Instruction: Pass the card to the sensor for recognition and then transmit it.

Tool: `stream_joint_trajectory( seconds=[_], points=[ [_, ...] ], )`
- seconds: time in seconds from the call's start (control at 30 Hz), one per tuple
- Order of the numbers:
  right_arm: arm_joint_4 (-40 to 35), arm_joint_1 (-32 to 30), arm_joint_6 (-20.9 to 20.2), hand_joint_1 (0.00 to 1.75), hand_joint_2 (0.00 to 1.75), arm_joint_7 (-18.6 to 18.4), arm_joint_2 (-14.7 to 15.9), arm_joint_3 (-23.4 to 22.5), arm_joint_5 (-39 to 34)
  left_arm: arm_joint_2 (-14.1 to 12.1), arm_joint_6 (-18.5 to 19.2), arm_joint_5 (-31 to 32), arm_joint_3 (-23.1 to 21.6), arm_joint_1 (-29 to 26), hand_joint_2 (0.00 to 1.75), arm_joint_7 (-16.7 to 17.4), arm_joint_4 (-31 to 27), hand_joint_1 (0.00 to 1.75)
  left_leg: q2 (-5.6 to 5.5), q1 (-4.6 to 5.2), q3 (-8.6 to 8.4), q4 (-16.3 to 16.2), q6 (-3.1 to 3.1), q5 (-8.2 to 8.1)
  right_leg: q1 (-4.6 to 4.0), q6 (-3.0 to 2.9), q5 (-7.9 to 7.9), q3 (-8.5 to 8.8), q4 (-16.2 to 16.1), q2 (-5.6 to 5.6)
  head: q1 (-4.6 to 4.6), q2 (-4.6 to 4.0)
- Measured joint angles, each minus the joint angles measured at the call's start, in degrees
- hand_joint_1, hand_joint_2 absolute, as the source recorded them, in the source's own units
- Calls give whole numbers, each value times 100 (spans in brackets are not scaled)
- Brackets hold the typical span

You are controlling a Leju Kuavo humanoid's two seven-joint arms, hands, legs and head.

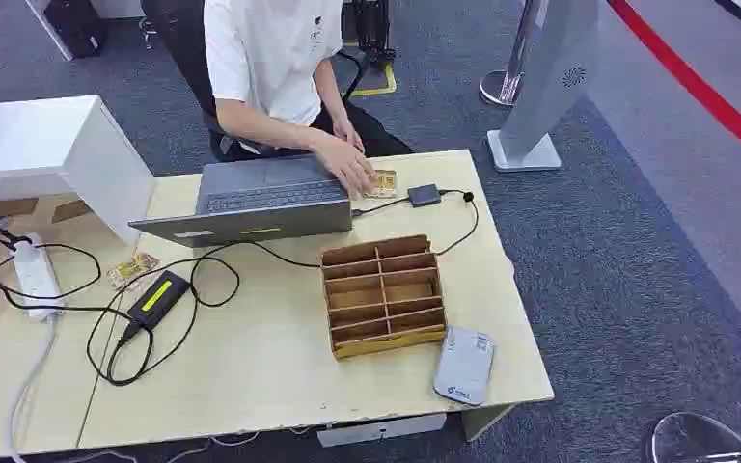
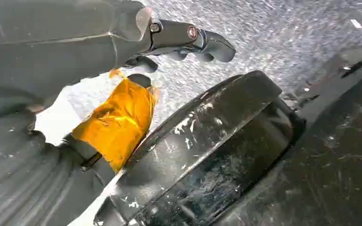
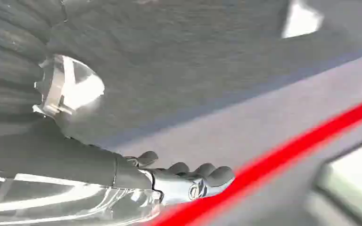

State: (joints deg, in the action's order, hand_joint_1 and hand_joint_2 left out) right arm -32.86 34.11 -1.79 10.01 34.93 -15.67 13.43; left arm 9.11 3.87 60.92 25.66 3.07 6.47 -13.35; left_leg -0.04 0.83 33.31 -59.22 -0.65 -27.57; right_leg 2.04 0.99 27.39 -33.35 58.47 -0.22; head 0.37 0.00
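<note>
Table point(image 1: 280, 376): bears laptop point(image 1: 260, 201), wooden divider box point(image 1: 383, 294), grey sensor pad point(image 1: 464, 364).
Person: hand point(image 1: 352, 166) touching card point(image 1: 382, 182) beside laptop.
Left hand point(image 2: 169, 40): hanging by robot body, fingers apart, empty.
Right hand point(image 3: 188, 179): moving level over floor, fingers open, empty.
Progress: judged not begun; card uncollected, scan and handover outstanding.

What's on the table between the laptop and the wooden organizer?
In the head view, a black cable runs between the laptop and the wooden organizer; the rest of that stretch of table is bare.

tan divider box point(image 1: 383, 295), grey laptop point(image 1: 260, 198), yellow-labelled adapter point(image 1: 157, 299).
</note>
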Motion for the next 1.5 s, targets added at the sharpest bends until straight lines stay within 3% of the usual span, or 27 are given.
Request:
stream_joint_trajectory(
  seconds=[0.17,0.33,0.47,0.6,0.73,0.77,0.9,1.2,1.33,1.5],
  points=[
    [-397,1005,70,0,175,-220,-376,883,828,-9,4,33,20,2,175,-76,0,0,-5,-4,-12,-1,-5,8,-3,0,-4,1,-1,-3,-2,0],
    [-592,1337,83,0,175,-134,-590,1258,890,-7,2,41,63,1,175,-91,0,0,-64,-5,16,-1,1,21,-3,2,-3,0,0,-61,0,0],
    [-821,1620,195,0,175,-65,-965,1747,1578,-6,-59,174,68,2,175,-259,0,0,-25,-3,15,0,4,18,-3,2,-6,-7,1,-18,0,2],
    [-1119,1815,374,0,175,-256,-1432,2472,2332,7,-263,282,61,88,175,-807,0,0,-23,-7,6,0,9,23,-4,2,-7,-9,1,-18,0,0],
    [-1370,1837,686,0,175,-288,-1903,3107,2672,197,-406,245,39,247,175,-1870,2,0,-30,-19,11,-1,13,28,-13,-4,-12,-7,3,-28,2,0],
    [-1402,1838,823,0,175,-325,-1999,3249,2788,265,-420,241,18,282,175,-1969,2,0,-30,-27,12,-2,13,29,-15,-4,-13,-7,2,-28,4,0],
    [-1420,1860,1248,0,175,-409,-2359,3661,3149,450,-131,135,-4,360,175,-1973,2,0,-17,-29,14,-5,15,26,-19,-5,-17,-10,-3,-14,4,2],
    [-1271,2063,1491,0,175,-579,-2856,4047,3431,509,94,74,-4,371,175,-1945,7,0,-20,-32,19,-4,15,26,-25,-7,-17,-15,-4,-19,4,0],
    [-1090,2211,1631,0,175,-734,-3042,4154,3662,514,22,-107,0,378,175,-1356,9,0,-21,-35,18,-4,16,27,-29,-7,-18,-14,-3,-20,4,0],
    [-1003,2262,1613,0,175,-728,-3165,4229,3678,490,-79,-79,2,367,175,-1285,9,0,-22,-36,19,-5,16,27,-31,-7,-18,-14,-4,-23,2,0]
  ],
)
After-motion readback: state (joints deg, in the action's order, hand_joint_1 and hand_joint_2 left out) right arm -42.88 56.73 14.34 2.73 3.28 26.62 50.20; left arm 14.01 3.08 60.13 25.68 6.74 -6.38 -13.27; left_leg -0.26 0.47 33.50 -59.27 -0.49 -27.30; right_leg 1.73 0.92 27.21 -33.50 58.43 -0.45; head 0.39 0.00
